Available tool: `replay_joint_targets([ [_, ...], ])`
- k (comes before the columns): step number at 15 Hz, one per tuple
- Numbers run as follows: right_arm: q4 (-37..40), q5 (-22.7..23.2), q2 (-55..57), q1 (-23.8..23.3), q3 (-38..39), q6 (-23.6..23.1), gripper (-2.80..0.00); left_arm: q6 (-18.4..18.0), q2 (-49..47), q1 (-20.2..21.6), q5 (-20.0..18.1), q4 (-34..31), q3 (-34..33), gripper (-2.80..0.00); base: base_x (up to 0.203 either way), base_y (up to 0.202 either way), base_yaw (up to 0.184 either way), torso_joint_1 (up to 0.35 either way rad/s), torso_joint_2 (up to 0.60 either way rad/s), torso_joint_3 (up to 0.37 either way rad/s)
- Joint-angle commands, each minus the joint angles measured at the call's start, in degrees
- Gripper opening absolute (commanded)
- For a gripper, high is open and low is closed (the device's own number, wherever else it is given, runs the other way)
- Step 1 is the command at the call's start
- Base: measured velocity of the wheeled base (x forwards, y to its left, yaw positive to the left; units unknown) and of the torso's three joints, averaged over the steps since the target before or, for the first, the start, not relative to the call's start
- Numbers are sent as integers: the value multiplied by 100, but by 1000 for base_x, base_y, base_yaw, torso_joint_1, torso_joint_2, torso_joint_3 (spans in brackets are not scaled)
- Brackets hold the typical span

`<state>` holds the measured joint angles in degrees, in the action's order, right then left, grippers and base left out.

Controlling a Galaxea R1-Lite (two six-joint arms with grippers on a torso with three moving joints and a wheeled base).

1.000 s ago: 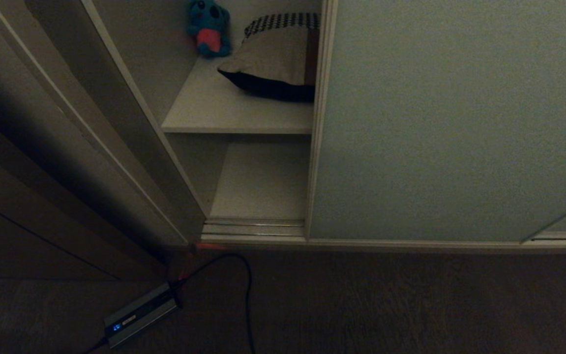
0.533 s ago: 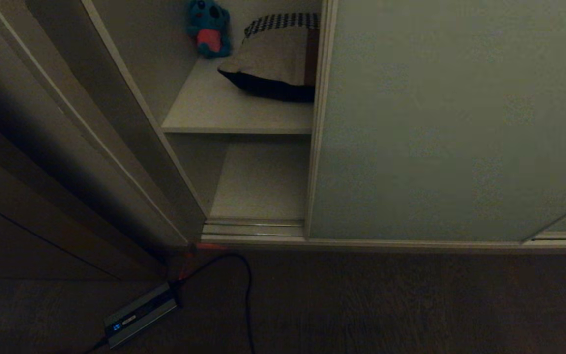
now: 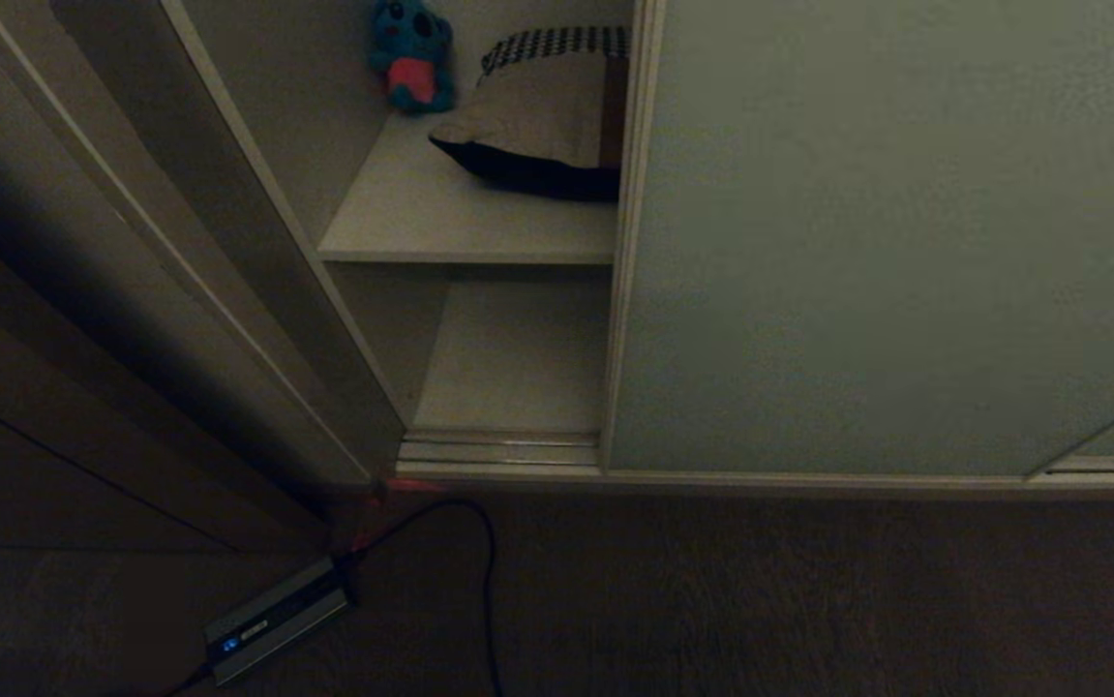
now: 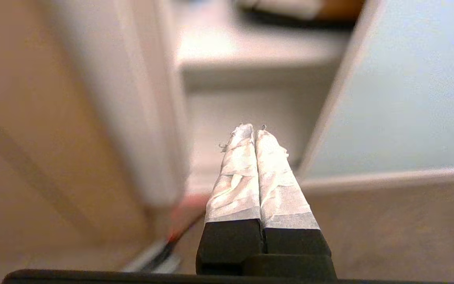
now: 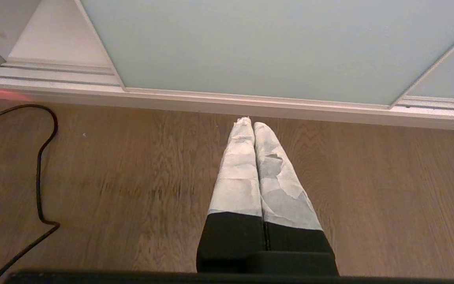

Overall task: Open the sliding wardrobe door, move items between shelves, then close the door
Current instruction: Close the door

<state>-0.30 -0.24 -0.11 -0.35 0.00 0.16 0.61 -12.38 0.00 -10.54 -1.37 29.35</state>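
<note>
The pale grey-green sliding wardrobe door (image 3: 886, 242) covers most of the wardrobe and leaves a narrow gap at its left edge. In that gap an upper shelf (image 3: 440, 218) holds a teal koala plush (image 3: 411, 58) and a cushion (image 3: 542, 111) with a houndstooth band, partly hidden behind the door. The lower shelf (image 3: 513, 358) is bare. My left gripper (image 4: 253, 130) is shut and empty, pointing at the gap beside the door (image 4: 404, 90). My right gripper (image 5: 248, 123) is shut and empty, hanging over the wooden floor in front of the door (image 5: 258, 43). Neither arm shows in the head view.
A ribbed floor track (image 3: 498, 450) runs along the wardrobe's foot. On the floor at the left lies a grey power brick (image 3: 271, 620) with a black cable (image 3: 487, 581) curling towards the wardrobe corner. Brown wooden panelling (image 3: 53, 319) stands to the left.
</note>
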Motion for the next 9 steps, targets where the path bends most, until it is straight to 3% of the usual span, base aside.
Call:
replay_joint_targets([
  [1, -5, -2, 11, 0, 18, 2, -280, 59, -1286, 0, -223, 38, 887, -280, 0, 0, 0, 0, 0, 0],
  [6, -5, -2, 11, 0, 18, 2, -280, 648, -3866, -1, -1625, 605, 2880, -280, 0, 0, 0, 0, 0, 0],
  [9, -5, -2, 11, 0, 18, 2, -280, 1269, -5139, -157, -2269, 1239, 3792, -280, 0, 0, 0, 0, 0, 0],
])
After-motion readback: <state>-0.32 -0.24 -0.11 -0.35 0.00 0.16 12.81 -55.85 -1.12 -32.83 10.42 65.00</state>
